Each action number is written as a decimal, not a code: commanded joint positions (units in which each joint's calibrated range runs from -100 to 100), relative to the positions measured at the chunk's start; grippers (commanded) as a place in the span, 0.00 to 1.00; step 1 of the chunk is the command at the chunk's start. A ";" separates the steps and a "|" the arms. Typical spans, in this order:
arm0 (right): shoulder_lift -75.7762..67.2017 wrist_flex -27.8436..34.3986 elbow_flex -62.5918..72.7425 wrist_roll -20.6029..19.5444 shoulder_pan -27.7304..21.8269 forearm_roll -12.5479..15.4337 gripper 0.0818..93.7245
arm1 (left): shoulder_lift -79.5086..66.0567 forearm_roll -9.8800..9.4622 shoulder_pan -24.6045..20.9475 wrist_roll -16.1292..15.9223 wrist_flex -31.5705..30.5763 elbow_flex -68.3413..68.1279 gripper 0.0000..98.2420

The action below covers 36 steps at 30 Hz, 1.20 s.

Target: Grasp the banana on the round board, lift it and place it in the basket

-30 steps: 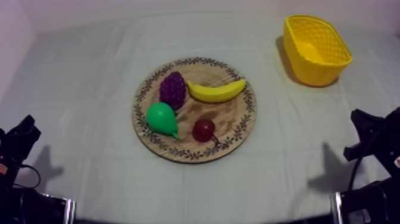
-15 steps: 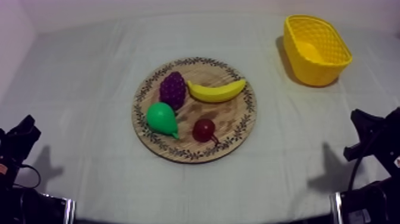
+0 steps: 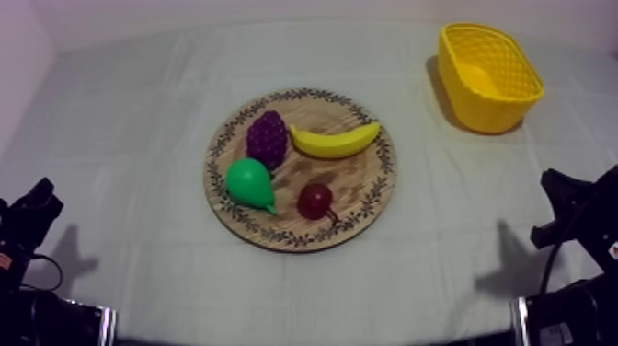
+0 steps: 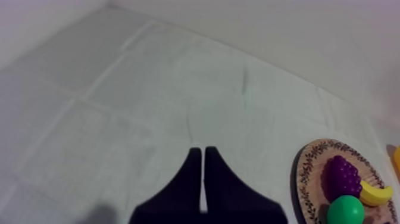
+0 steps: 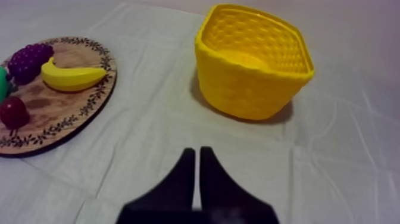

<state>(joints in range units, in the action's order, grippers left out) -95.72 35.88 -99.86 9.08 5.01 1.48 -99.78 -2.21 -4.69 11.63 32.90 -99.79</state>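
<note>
Clenched empty: left jaws, right jaws. Pear (image 5: 2, 83) cut off on board (image 5: 65, 102); banana (image 5: 71, 77) clear, grapes (image 5: 28, 59) just beside; basket (image 5: 250, 95) apart.

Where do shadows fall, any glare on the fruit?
Top view: the yellow basket throws a shadow toward the wooden board; no glare on the banana. Right wrist view: a shadow hugs the basket's base on the board side. Left wrist view: a dark shadow on the cloth at the lower left.

Black arms (image 3: 28, 219), matte black tapered jaws
</note>
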 commanded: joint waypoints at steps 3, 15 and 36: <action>-0.03 0.14 -0.03 0.03 -0.53 -0.26 0.00 | -0.05 0.03 0.02 0.02 0.00 0.01 0.00; 7.14 0.03 6.10 1.51 -0.69 -2.93 0.01 | -0.05 0.03 0.02 0.02 0.00 0.01 0.00; 42.99 7.85 47.28 8.92 -1.19 1.94 0.01 | -0.05 0.03 0.02 0.00 0.00 0.01 0.00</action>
<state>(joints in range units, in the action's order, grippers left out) -56.48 42.98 -56.28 17.62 3.54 3.27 -99.78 -2.21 -4.69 11.63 32.90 -99.79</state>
